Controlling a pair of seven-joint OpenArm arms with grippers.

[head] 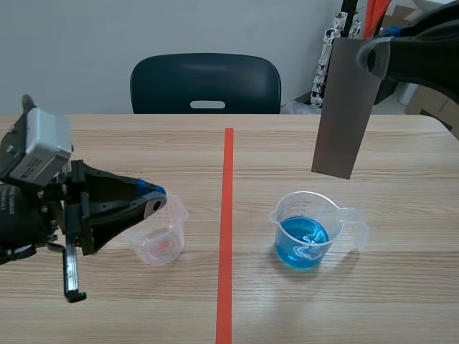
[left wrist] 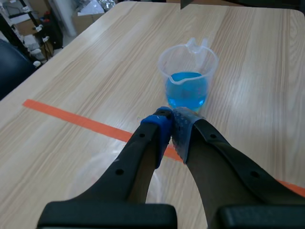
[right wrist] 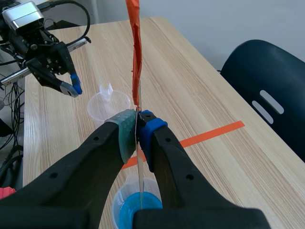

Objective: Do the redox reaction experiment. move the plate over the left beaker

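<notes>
Right tool [right wrist: 138,125] clamping grey plate [head: 346,107] above blue beaker [head: 305,233]; left tool [left wrist: 170,126] closed, clear beaker [head: 159,242] partly hidden, seemingly untouched

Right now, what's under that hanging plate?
A beaker of blue liquid stands below the plate. In the wrist view the right gripper covers part of its rim.

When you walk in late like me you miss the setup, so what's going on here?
The right claw grips a grey metal plate by its top, hanging it upright roughly above the beaker of blue liquid. The left claw is shut on nothing, low beside the empty clear beaker across the orange tape line. The plate is not yet over that empty beaker.
</notes>
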